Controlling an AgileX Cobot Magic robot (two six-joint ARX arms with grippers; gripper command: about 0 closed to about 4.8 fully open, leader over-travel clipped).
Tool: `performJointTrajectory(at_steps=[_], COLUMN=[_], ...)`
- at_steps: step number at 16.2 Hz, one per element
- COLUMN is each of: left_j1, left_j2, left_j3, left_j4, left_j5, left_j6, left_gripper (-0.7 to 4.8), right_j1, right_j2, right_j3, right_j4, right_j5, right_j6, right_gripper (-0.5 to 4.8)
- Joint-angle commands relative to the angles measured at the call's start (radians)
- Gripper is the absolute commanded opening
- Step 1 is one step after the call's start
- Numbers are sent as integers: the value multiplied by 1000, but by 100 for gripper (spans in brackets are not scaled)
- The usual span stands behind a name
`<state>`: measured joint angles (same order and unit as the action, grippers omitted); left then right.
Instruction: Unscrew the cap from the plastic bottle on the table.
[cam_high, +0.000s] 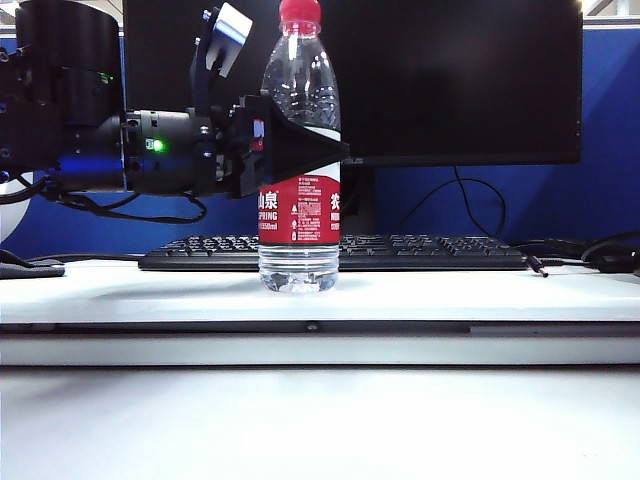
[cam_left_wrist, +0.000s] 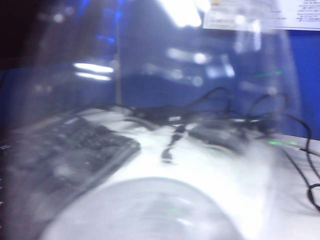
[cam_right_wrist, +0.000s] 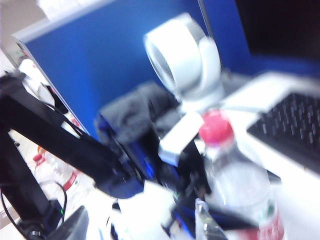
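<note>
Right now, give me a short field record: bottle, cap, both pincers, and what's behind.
bottle: plastic bottle upright on the table, in front of the keyboard
cap: red cap on the neck
left pincer: left pincer level at the bottle's upper body, fingers either side; contact unclear
right pincer: not visible; its wrist camera looks at the cap from beside
behind: dark monitor

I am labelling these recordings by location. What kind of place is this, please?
Most likely an office desk. A black keyboard lies on the white table in front of a large dark monitor, with a blue partition wall and cables behind.
</note>
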<state>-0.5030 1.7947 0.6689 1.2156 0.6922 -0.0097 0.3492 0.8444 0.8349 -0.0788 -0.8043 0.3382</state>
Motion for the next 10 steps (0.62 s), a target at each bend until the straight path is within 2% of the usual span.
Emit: performJointTrajectory(at_steps=[1, 3, 6, 10], left_j1=[-2, -2, -2, -2], left_j2=[-4, -4, -4, -3], left_j3=[3, 3, 3, 3], left_j4=[13, 13, 13, 13], left_j5=[0, 0, 0, 0], left_j6=[-2, -2, -2, 1], left_gripper=[388, 387, 329, 326], right_j1=[1, 1, 22, 116], right_j2=[5, 7, 27, 76], right_j3=[2, 2, 2, 2], right_j4=[0, 0, -3, 2], right_j5=[2, 2, 2, 116], right_j6=[-9, -10, -11, -104], right_gripper=[279, 278, 278, 278])
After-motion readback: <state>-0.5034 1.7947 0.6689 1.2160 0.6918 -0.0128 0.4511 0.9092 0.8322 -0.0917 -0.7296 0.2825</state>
